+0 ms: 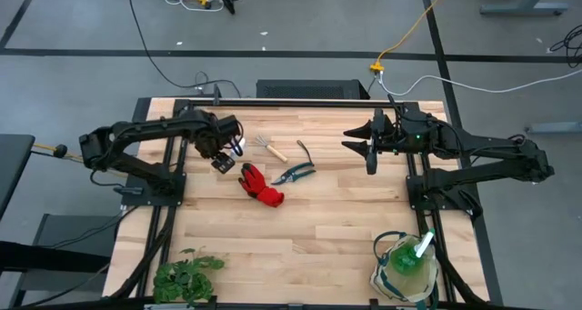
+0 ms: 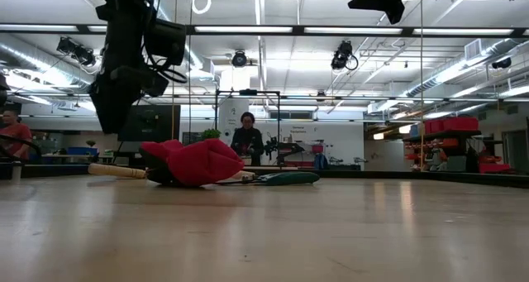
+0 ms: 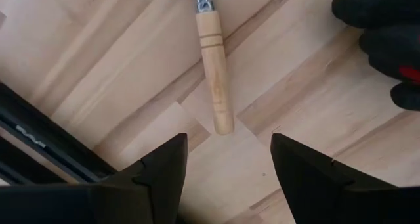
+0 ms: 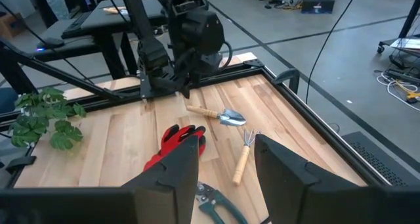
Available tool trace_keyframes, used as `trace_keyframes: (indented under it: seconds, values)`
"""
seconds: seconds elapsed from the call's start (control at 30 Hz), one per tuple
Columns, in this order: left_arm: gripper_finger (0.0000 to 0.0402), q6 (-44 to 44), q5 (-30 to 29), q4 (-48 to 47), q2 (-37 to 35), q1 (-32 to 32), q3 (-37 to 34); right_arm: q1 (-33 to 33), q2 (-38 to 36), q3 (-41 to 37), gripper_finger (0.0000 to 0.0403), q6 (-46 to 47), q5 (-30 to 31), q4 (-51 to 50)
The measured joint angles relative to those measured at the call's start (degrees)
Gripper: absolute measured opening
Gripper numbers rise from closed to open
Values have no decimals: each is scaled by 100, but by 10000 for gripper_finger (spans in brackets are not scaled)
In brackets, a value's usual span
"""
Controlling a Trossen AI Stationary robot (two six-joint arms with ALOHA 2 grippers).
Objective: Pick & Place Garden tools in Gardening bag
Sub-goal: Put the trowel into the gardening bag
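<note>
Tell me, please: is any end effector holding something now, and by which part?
Nothing is held. The left end effector is open above the trowel handle; the right end effector is open too.

The counter is pale wood, laid in long planks with visible grain and seams, its finish a soft satin that catches the ceiling lights low down. A black metal frame borders it. The trowel has a turned wooden handle, smooth and lightly varnished, and a bright metal blade. The rake pairs the same light wood with shiny metal prongs. The glove is red cloth, matt and soft-looking, with darker fingertips. The shears look dark and matt, with grey metal blades. The bag is cream canvas with green trim. The left claw is matt black plastic, as is the right claw.
</note>
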Motion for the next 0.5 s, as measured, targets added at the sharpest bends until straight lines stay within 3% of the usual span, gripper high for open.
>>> trace_keyframes:
  seconds: [0.5]
  values:
    - [227, -195, -204, 1214, -2, 0, -873, 0, 0, 0, 149, 11, 5, -2]
